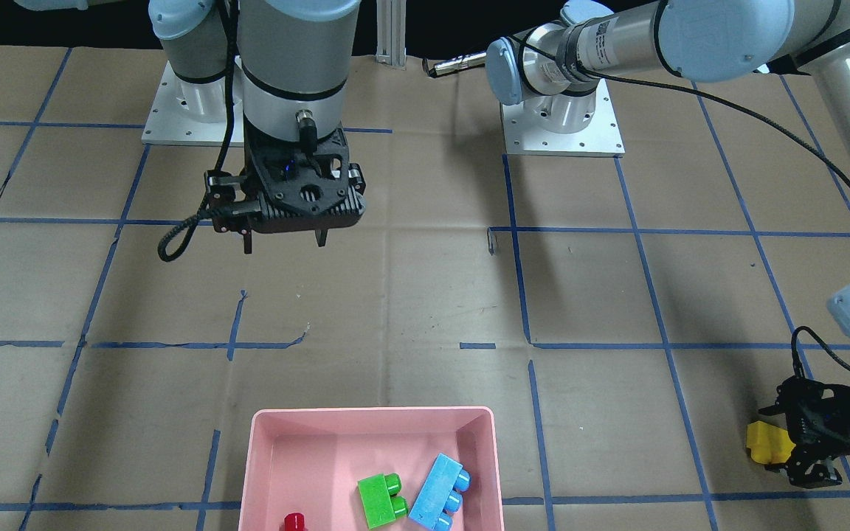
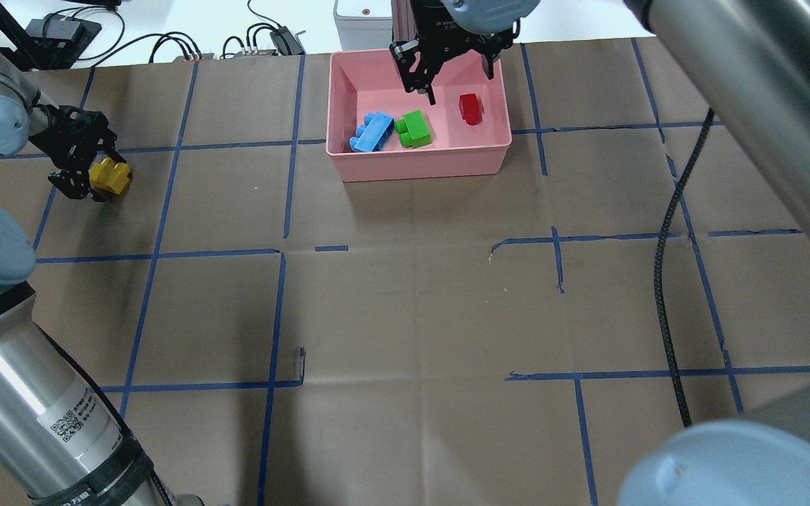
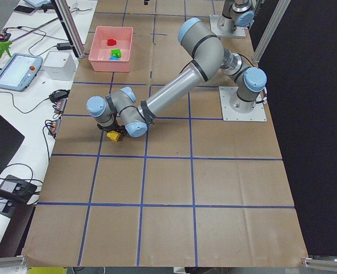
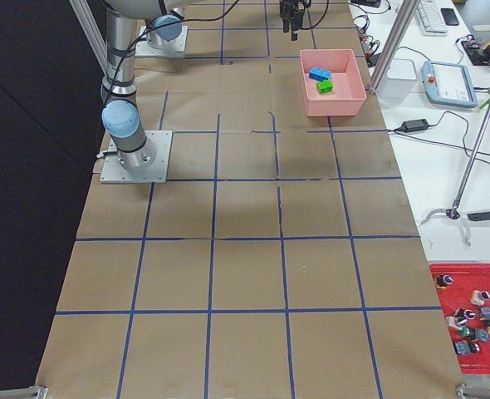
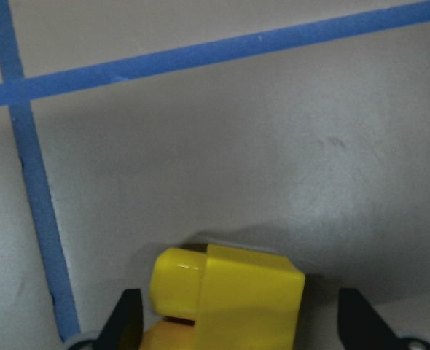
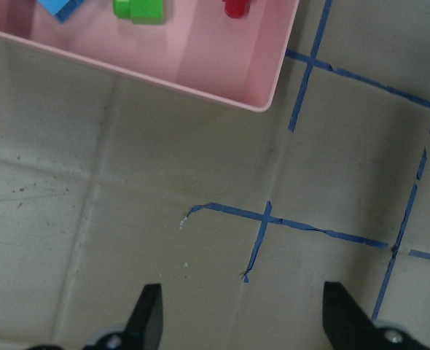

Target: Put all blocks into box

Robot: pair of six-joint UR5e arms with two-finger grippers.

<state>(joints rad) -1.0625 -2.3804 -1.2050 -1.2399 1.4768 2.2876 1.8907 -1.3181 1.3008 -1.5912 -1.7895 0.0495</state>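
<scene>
The pink box (image 1: 373,414) holds the green brick (image 1: 381,501), the light-blue brick (image 1: 436,501) and the red brick (image 1: 294,522); they also show in the overhead view, green brick (image 2: 414,130), light-blue brick (image 2: 372,132), red brick (image 2: 470,108). The yellow brick (image 2: 111,176) lies on the paper far to the left of the box (image 2: 419,165). My left gripper (image 2: 92,169) is low around it, open; the left wrist view shows the yellow brick (image 5: 229,299) between the spread fingers (image 5: 130,321) with gaps on both sides. My right gripper (image 1: 285,242) is open and empty, high above the table on the robot's side of the box.
Brown paper with a blue tape grid (image 2: 278,309) covers the table. The arm bases (image 1: 561,125) stand at the robot's edge. A black cable (image 2: 661,281) hangs from the right arm. Operator gear (image 3: 17,71) sits on a side table beyond the box.
</scene>
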